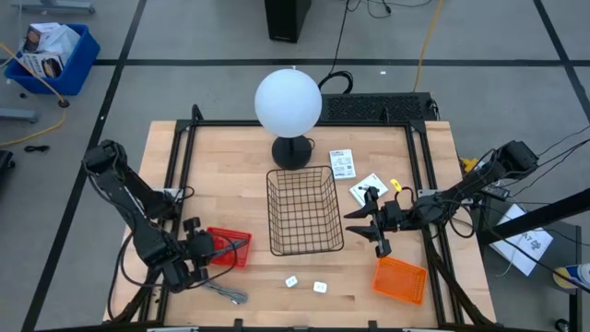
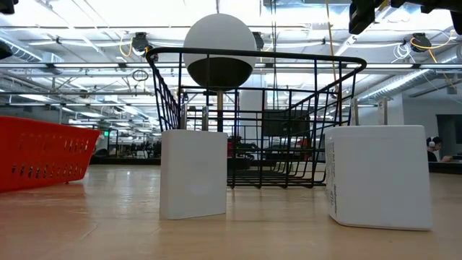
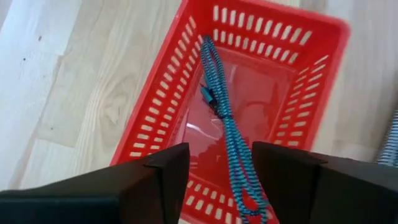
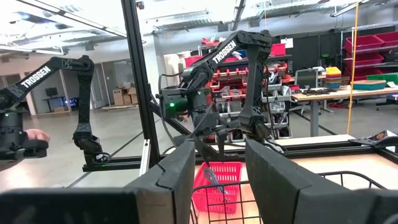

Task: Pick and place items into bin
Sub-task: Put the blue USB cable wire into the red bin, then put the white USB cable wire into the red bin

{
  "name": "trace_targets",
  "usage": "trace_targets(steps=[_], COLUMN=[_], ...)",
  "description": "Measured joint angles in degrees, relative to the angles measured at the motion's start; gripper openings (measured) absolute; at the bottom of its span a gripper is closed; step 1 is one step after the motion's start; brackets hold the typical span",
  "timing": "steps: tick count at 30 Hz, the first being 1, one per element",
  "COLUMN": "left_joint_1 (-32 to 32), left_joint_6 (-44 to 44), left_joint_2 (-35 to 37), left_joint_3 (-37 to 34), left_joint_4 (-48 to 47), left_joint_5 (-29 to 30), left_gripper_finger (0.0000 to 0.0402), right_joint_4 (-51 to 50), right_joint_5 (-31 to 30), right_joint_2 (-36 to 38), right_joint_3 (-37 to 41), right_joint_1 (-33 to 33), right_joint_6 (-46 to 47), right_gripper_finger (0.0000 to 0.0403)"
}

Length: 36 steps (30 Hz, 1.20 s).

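A teal braided cord [image 3: 217, 93] lies lengthwise in the red bin [image 3: 155, 106], and its near end lies against the near wall inside, below the fingers of my open left gripper [image 3: 221, 180]. That gripper [image 1: 210, 249] hangs over the red bin [image 1: 230, 247], tilted steeply down. A grey cord piece [image 1: 228, 294] and two small white blocks [image 1: 291, 281] [image 1: 320, 287] lie on the table near its front edge. Two white packets [image 1: 342, 163] [image 1: 369, 189] lie flat at the back right. My right gripper [image 1: 371, 231] waits open and raised, right of the black wire basket [image 1: 304, 210]. My left gripper stands open above the teal cord's near end [image 3: 239, 186], coming from above at a slant. No finger touches the cord. The rest of the cord rests on the red bin's floor.
A lamp with a white globe [image 1: 289, 101] stands behind the wire basket. An orange bin [image 1: 401, 278] sits at the front right. In the low view the two blocks [image 2: 193, 173] [image 2: 379, 175] stand in front of the basket [image 2: 253, 115].
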<state>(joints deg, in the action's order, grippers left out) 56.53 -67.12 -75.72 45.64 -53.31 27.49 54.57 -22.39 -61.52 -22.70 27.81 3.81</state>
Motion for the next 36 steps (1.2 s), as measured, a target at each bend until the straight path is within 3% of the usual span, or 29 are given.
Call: trace_targets(steps=[9,15,19,23,36], left_joint_1=[0.15,0.64,1.96,2.89,3.09], left_joint_6=[8.44,13.33,14.99,16.06,14.1], left_joint_2=[0.02,0.02,-0.81,-4.53,-17.49], left_joint_3=[7.54,8.25,8.25,8.25,8.18], left_joint_4=[5.55,14.54,18.8,21.66,23.52], left_joint_5=[1.14,-4.02,-4.07,-3.56,-9.47], left_gripper_finger=[0.0195,0.0195,0.0195,0.0195,0.0195], right_joint_4=[-0.02,-0.26,-0.44,-0.46,-0.44], right_joint_5=[-0.02,-0.02,-0.02,-0.02,-0.02], right_joint_2=[0.0,0.02,0.02,0.02,0.02], right_joint_3=[0.0,0.0,0.0,0.0,0.0], right_joint_1=[0.0,0.0,0.0,0.0,0.0], right_joint_6=[0.0,0.0,0.0,0.0,0.0], right_gripper_finger=[0.0132,0.0132,0.0132,0.0132,0.0132])
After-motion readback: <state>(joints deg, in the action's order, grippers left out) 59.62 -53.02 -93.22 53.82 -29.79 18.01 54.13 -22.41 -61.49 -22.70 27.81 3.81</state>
